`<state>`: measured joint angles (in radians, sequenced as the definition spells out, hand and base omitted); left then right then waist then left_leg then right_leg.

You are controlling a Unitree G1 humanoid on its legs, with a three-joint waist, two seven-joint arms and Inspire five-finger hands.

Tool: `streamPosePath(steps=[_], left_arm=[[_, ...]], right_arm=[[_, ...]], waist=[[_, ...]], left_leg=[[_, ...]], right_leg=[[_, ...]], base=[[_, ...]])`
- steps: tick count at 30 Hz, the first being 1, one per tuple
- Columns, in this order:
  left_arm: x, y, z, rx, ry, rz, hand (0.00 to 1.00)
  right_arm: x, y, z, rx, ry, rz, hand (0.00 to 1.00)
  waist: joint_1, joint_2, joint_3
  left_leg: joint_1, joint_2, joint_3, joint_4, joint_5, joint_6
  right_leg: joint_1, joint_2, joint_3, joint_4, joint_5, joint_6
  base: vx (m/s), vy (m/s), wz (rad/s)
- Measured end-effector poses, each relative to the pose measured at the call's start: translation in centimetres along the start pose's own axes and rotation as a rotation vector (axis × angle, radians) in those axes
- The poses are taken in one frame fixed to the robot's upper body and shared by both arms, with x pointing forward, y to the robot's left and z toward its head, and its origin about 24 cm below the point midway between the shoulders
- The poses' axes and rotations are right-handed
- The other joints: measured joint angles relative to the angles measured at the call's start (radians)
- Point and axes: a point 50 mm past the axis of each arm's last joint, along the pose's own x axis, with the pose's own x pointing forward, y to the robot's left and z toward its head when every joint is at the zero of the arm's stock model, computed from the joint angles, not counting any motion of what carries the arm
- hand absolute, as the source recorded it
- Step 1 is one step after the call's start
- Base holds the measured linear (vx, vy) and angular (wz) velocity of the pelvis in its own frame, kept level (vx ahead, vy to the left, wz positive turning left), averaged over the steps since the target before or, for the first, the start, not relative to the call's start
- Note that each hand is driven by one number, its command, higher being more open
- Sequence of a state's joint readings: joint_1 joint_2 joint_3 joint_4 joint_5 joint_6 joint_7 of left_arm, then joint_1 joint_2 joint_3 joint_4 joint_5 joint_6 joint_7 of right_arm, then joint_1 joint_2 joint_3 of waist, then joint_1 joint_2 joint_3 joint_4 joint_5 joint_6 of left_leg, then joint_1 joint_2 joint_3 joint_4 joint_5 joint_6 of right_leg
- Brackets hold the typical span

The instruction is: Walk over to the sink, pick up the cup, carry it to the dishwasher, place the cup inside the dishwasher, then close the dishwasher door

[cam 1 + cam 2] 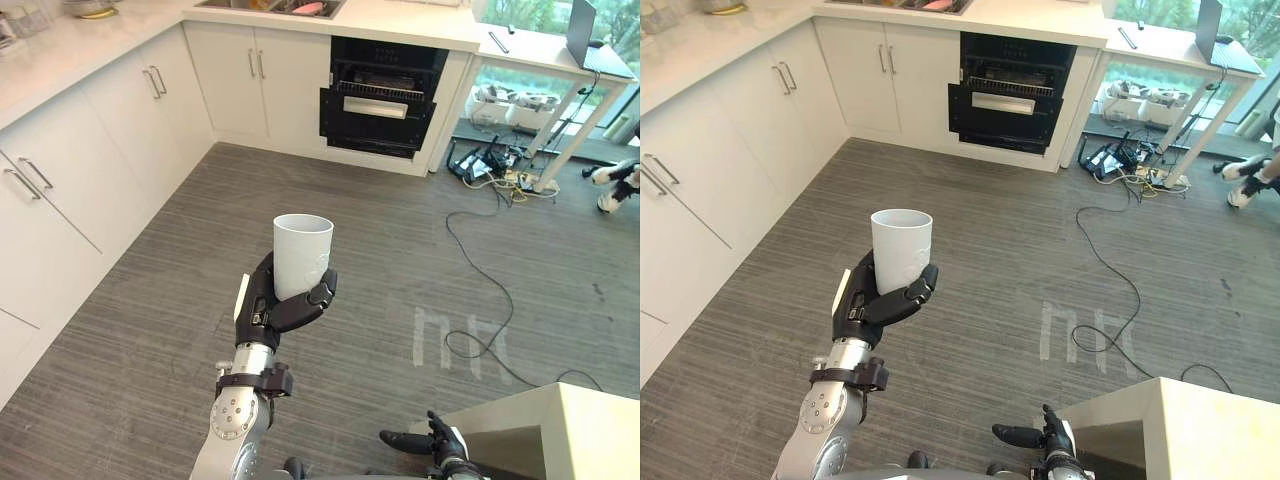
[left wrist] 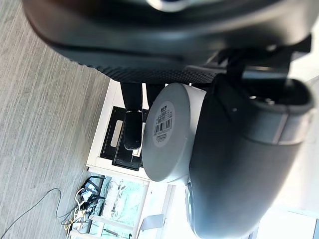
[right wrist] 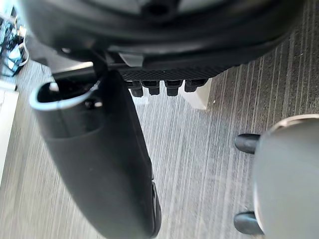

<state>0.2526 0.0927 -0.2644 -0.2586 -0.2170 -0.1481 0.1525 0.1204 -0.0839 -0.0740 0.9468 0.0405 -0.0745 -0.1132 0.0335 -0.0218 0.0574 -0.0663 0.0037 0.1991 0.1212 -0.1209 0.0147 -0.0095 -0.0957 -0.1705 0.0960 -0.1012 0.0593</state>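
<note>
The white cup (image 1: 302, 255) is held upright in the left robot hand (image 1: 280, 305), whose fingers and thumb are curled round its lower wall. It is carried above the grey floor (image 1: 400, 260), well apart from the black dishwasher (image 1: 380, 95) under the far counter (image 1: 400, 20). The right robot hand (image 1: 435, 440) is seen low, fingers relaxed, nothing grasped.
</note>
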Motion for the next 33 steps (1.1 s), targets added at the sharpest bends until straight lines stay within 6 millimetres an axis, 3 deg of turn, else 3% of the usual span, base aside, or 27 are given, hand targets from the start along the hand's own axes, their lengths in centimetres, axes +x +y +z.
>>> streamPosePath(steps=[2, 5, 6, 8, 10, 13, 15, 16, 17, 20, 21, 22, 24, 25, 27, 29, 30, 32, 33], left_arm=[[0.1, -0.3, 0.4, -0.010, -0.017, -0.009, 0.00], [0.2, -1.0, 0.6, -0.023, -0.029, -0.036, 0.00], [0.2, -1.1, 1.1, -0.025, -0.047, -0.039, 0.00], [0.2, -1.2, 2.0, -0.029, -0.085, -0.042, 0.00], [0.2, -1.6, 3.8, -0.049, -0.173, -0.049, 0.00], [0.6, -2.2, 4.4, -0.063, -0.209, -0.069, 0.00], [0.7, -2.6, 4.6, -0.076, -0.219, -0.084, 0.00], [0.6, -3.1, 4.2, -0.095, -0.204, -0.087, 0.00], [0.5, -3.2, 4.1, -0.106, -0.197, -0.085, 0.00], [0.6, -3.5, 3.9, -0.126, -0.193, -0.082, 0.00], [0.6, -3.6, 3.9, -0.132, -0.190, -0.083, 0.00], [0.6, -3.7, 3.9, -0.137, -0.192, -0.090, 0.00], [0.6, -3.8, 3.9, -0.138, -0.192, -0.103, 0.00], [0.5, -3.8, 4.0, -0.139, -0.195, -0.101, 0.00], [0.5, -3.7, 4.3, -0.139, -0.209, -0.098, 0.00], [0.5, -3.4, 4.5, -0.137, -0.219, -0.090, 0.00], [0.6, -3.2, 4.5, -0.134, -0.223, -0.076, 0.00], [0.6, -2.9, 4.3, -0.129, -0.215, -0.063, 0.00], [0.6, -2.6, 4.1, -0.121, -0.205, -0.053, 0.00]], right_arm=[[0.0, -0.2, 0.6, -0.015, -0.025, -0.009, 1.00], [0.0, -0.1, 1.3, -0.031, -0.050, -0.007, 1.00], [0.0, 0.3, 1.6, -0.022, -0.067, 0.000, 1.00], [-0.2, 1.0, 1.9, -0.007, -0.084, 0.017, 1.00], [-0.3, 1.8, 3.0, 0.005, -0.131, 0.033, 1.00], [-0.3, 1.9, 3.5, 0.006, -0.150, 0.035, 1.00], [-0.5, 1.7, 3.4, 0.009, -0.156, 0.031, 1.00], [-0.6, 1.1, 3.2, -0.006, -0.160, 0.018, 1.00], [-0.6, 0.8, 3.4, -0.017, -0.167, 0.013, 1.00], [-0.8, 1.0, 4.2, -0.031, -0.207, 0.026, 1.00], [-1.0, 1.0, 4.2, -0.026, -0.216, 0.027, 1.00], [-1.1, 1.1, 4.5, -0.013, -0.237, 0.026, 1.00], [-1.4, 0.8, 4.4, -0.007, -0.245, 0.010, 1.00], [-1.4, 0.7, 4.5, -0.006, -0.249, 0.004, 1.00], [-1.4, 0.6, 4.6, -0.008, -0.255, 0.000, 1.00], [-1.3, 0.5, 4.6, -0.013, -0.251, -0.003, 1.00], [-1.2, 0.4, 4.4, -0.019, -0.240, -0.004, 1.00], [-0.9, 0.2, 3.9, -0.031, -0.208, -0.008, 1.00], [-0.6, 0.3, 3.6, -0.038, -0.182, -0.004, 1.00]], waist=[[-0.003, 0.002, 0.013], [-0.005, 0.005, 0.034], [-0.009, 0.001, 0.058], [-0.016, 0.006, 0.063], [-0.022, 0.009, 0.064], [-0.026, 0.012, 0.066], [-0.036, -0.012, 0.051], [-0.044, 0.016, 0.041], [-0.044, 0.040, 0.030], [-0.047, 0.059, 0.029], [-0.046, 0.062, 0.031], [-0.038, 0.065, 0.037], [-0.015, 0.063, 0.039], [-0.004, 0.056, 0.041], [0.008, 0.062, 0.037], [0.009, 0.060, 0.036], [0.009, 0.058, 0.034], [0.012, 0.052, 0.029], [0.017, 0.040, 0.019]], left_leg=[[0.002, -0.008, 0.006, 0.030, -0.041, 0.018], [0.051, -0.024, -0.007, 0.042, -0.051, 0.026], [0.100, -0.033, -0.026, 0.040, -0.065, 0.047], [0.130, -0.032, -0.063, 0.052, -0.093, 0.052], [0.149, -0.026, -0.108, 0.057, -0.118, 0.047], [0.189, -0.019, -0.157, 0.051, -0.140, 0.022], [0.213, -0.028, -0.168, 0.055, -0.168, -0.023], [0.228, -0.004, -0.177, 0.071, -0.201, -0.034], [0.222, 0.021, -0.172, 0.092, -0.209, -0.047], [0.159, 0.082, -0.142, 0.303, -0.202, -0.072], [0.094, 0.116, -0.129, 0.503, -0.166, -0.099], [0.011, 0.162, -0.109, 0.718, -0.119, -0.102], [-0.081, 0.237, -0.046, 0.882, -0.137, -0.079], [-0.134, 0.268, -0.010, 0.889, -0.159, -0.064], [-0.203, 0.278, 0.011, 0.790, -0.182, -0.039], [-0.231, 0.254, 0.014, 0.636, -0.186, -0.047], [-0.245, 0.207, 0.008, 0.449, -0.165, -0.055], [-0.230, 0.147, 0.005, 0.288, -0.002, -0.053], [-0.207, 0.121, 0.023, 0.278, 0.040, -0.037]], right_leg=[[-0.037, -0.023, 0.009, 0.108, -0.047, 0.021], [-0.153, -0.072, 0.006, 0.445, -0.078, 0.022], [-0.191, -0.094, 0.002, 0.601, -0.071, 0.026], [-0.243, -0.091, 0.006, 0.702, -0.122, 0.025], [-0.315, -0.054, 0.006, 0.665, -0.155, 0.011], [-0.359, -0.013, 0.008, 0.557, -0.159, 0.002], [-0.364, 0.005, 0.036, 0.420, -0.087, -0.026], [-0.345, 0.011, 0.004, 0.436, -0.056, -0.067], [-0.329, 0.025, -0.015, 0.428, -0.074, -0.077], [-0.237, 0.063, -0.062, 0.370, -0.099, -0.102], [-0.170, 0.083, -0.076, 0.325, -0.103, -0.109], [-0.102, 0.096, -0.087, 0.283, -0.109, -0.120], [-0.018, 0.108, -0.087, 0.227, -0.115, -0.127], [0.016, 0.109, -0.085, 0.195, -0.126, -0.139], [0.045, 0.104, -0.079, 0.169, -0.136, -0.129], [0.061, 0.089, -0.079, 0.154, -0.144, -0.115], [0.071, 0.063, -0.075, 0.147, -0.158, -0.091], [0.089, 0.025, -0.050, 0.144, -0.175, -0.040], [0.100, -0.007, -0.028, 0.128, -0.170, -0.002]], base=[[0.12, 0.105, -0.14], [0.19, 0.157, 0.17], [0.29, 0.121, 0.46], [0.25, 0.055, 0.55], [0.26, 0.001, 0.58], [0.27, -0.064, 0.61], [0.42, -0.149, 0.88], [0.42, -0.159, 0.72], [0.58, -0.242, 0.58], [0.37, -0.182, 0.31], [0.35, -0.179, 0.31], [0.32, -0.158, 0.20], [0.26, -0.098, 0.09], [0.24, -0.064, 0.01], [0.19, 0.027, 0.01], [0.25, 0.137, 0.02], [0.29, 0.198, -0.05], [0.36, 0.233, -0.24], [0.43, 0.262, -0.41]])
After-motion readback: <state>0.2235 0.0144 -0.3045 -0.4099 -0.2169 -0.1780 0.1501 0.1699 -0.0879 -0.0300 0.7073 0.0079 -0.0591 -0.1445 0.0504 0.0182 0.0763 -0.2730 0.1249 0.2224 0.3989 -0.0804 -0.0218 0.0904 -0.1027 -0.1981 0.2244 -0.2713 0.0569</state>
